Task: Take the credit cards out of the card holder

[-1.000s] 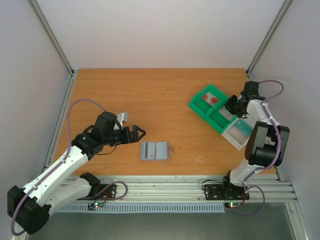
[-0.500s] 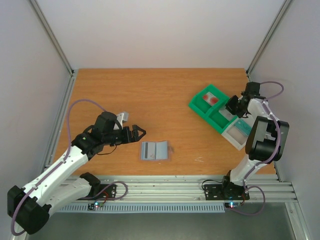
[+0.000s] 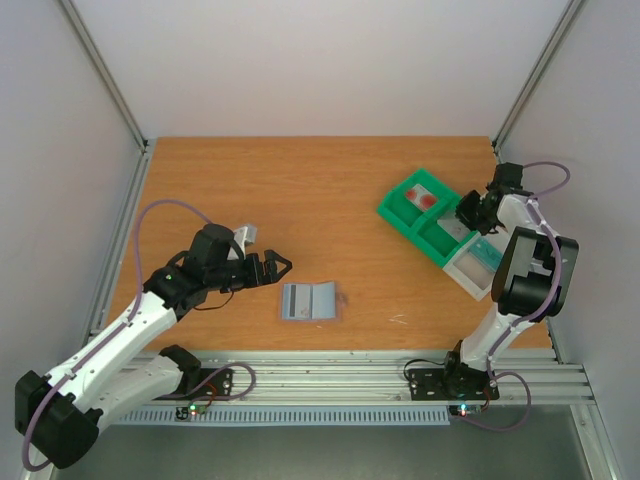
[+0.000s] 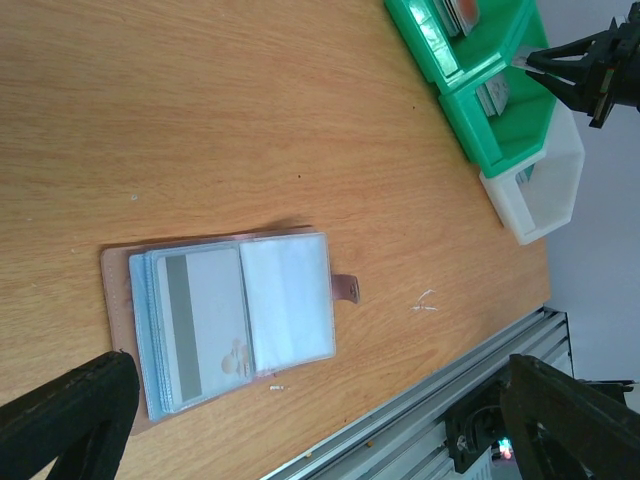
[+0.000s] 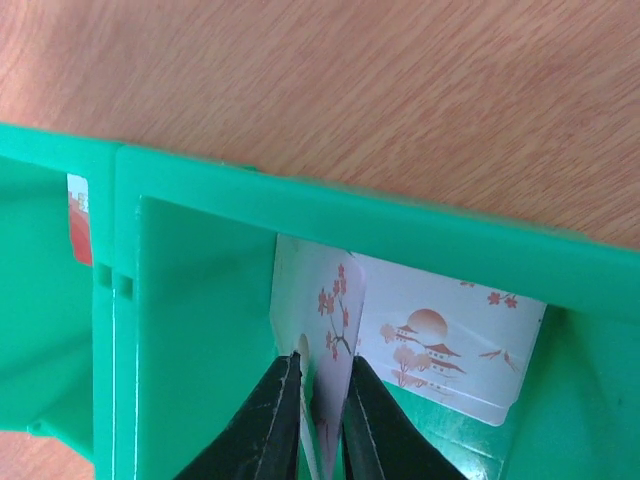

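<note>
Right wrist view: a blossom-printed card (image 5: pixel 335 300) stands on edge inside the green tray's (image 5: pixel 190 210) middle compartment, between the fingers of the opening right claw (image 5: pixel 322 395). The card holder (image 3: pixel 308 301) lies open well apart, just right of the spread left claw (image 3: pixel 283 265).

The left arm (image 3: pixel 110 345) and the right arm (image 3: pixel 530 275) have white shells and black joints. A thin purple-grey cable (image 3: pixel 170 201) loops along each one. The left gripper (image 3: pixel 285 268) is black; the right gripper (image 5: pixel 322 362) has slim, pointed black fingers (image 5: pixel 272 420).
</note>
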Robot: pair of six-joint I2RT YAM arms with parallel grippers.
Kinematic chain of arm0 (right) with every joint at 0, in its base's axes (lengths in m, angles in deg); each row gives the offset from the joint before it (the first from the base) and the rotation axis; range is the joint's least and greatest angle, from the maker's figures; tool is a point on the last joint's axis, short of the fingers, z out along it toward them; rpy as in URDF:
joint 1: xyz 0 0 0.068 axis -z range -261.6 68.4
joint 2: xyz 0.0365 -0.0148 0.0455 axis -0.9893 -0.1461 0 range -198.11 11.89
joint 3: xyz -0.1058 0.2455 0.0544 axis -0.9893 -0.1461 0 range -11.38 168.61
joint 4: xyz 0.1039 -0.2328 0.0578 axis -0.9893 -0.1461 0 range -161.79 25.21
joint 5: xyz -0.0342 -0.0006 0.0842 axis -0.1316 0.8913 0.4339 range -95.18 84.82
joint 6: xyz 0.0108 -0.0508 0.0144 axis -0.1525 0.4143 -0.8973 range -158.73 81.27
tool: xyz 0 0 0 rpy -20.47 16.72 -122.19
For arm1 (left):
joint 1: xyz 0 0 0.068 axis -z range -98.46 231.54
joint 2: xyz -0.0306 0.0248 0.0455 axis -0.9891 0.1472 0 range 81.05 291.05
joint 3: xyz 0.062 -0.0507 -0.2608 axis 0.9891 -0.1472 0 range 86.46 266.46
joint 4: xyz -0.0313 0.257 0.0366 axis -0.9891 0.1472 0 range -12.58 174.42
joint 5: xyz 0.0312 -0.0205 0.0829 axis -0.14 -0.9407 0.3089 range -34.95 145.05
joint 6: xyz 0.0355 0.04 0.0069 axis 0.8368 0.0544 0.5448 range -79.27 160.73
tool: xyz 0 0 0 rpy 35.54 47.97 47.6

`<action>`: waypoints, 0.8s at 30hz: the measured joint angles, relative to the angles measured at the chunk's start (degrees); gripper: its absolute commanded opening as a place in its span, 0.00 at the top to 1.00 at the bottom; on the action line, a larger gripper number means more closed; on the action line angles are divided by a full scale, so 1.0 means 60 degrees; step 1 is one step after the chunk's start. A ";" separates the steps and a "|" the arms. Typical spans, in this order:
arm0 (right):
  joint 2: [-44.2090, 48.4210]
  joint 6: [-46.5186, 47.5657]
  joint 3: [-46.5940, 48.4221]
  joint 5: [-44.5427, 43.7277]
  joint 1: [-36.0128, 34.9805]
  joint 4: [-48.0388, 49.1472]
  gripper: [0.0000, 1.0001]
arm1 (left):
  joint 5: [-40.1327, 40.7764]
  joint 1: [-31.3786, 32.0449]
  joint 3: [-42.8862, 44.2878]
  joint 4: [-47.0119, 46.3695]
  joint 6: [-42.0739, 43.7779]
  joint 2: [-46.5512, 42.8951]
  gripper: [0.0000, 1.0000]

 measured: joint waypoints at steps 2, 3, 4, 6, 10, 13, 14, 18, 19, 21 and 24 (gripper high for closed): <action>-0.0018 0.0011 0.0047 -0.0095 0.0000 -0.0026 0.85 | 0.0007 0.0000 0.0000 0.0000 0.0000 0.0000 0.01; -0.0018 0.0015 0.0066 -0.0142 0.0000 -0.0040 0.84 | 0.0011 0.0000 -0.0004 0.0004 0.0000 0.0000 0.01; -0.0018 0.0018 0.0091 -0.0186 0.0000 -0.0073 0.83 | 0.0022 0.0000 -0.0007 0.0004 0.0000 0.0000 0.01; -0.0018 0.0015 0.0127 -0.0280 0.0000 -0.0127 0.82 | 0.0040 0.0000 -0.0029 0.0011 0.0004 0.0000 0.01; -0.0018 -0.0004 0.0178 -0.0510 0.0000 -0.0251 0.77 | 0.0040 0.0000 -0.0073 0.0033 0.0007 0.0004 0.01; -0.0015 -0.0069 0.0178 -0.0659 0.0004 -0.0321 0.74 | 0.0040 0.0000 -0.0076 0.0040 0.0007 0.0007 0.01; -0.0011 -0.0091 0.0178 -0.0681 0.0004 -0.0346 0.72 | 0.0040 0.0000 -0.0076 0.0040 0.0004 0.0007 0.01; 0.0000 -0.0189 0.0178 -0.0645 0.0004 -0.0386 0.65 | 0.0058 0.0000 -0.0080 0.0066 0.0004 0.0025 0.00; 0.0007 -0.0211 0.0182 -0.0616 0.0004 -0.0401 0.63 | 0.0076 0.0000 -0.0080 0.0087 0.0004 0.0055 0.01; 0.0051 -0.0229 0.0182 -0.0576 0.0000 -0.0441 0.61 | 0.0113 0.0000 -0.0080 0.0178 0.0007 0.0219 0.01; 0.0168 -0.0284 0.0186 -0.0557 0.0000 -0.0495 0.59 | 0.0117 0.0000 -0.0084 0.0273 0.0007 0.0525 0.01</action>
